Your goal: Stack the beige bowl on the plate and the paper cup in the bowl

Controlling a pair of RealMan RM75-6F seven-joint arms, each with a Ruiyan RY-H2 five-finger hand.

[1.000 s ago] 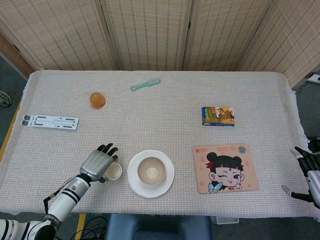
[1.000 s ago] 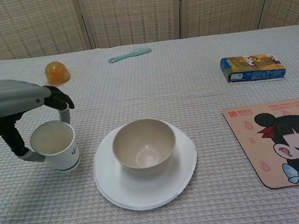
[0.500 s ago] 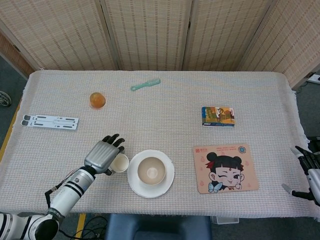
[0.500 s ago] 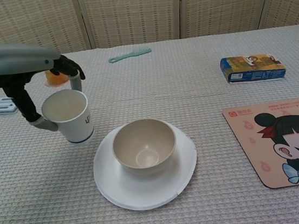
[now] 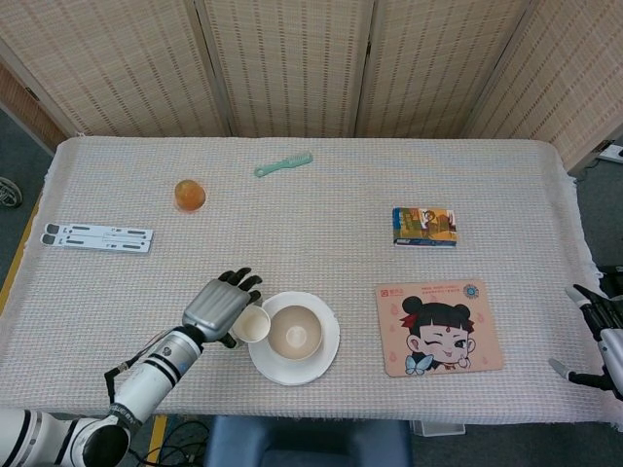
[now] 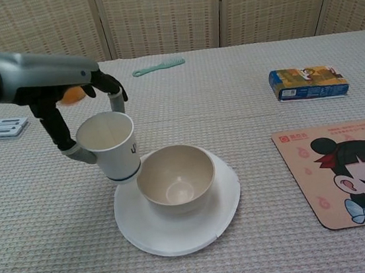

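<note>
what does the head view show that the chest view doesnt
Only the head view shows the right hand, held past the table's right edge, and the whole white rack. Only the chest view shows the paper cup lifted and tilted beside the beige bowl. Both show the left hand holding the cup, the plate, comb and mouse pad.

We see a folding screen of beige woven panels (image 5: 292,68) behind the surface (image 5: 321,224), which wears a pale waffle-weave cloth. Grey floor (image 5: 19,156) shows at the left, under even light.
</note>
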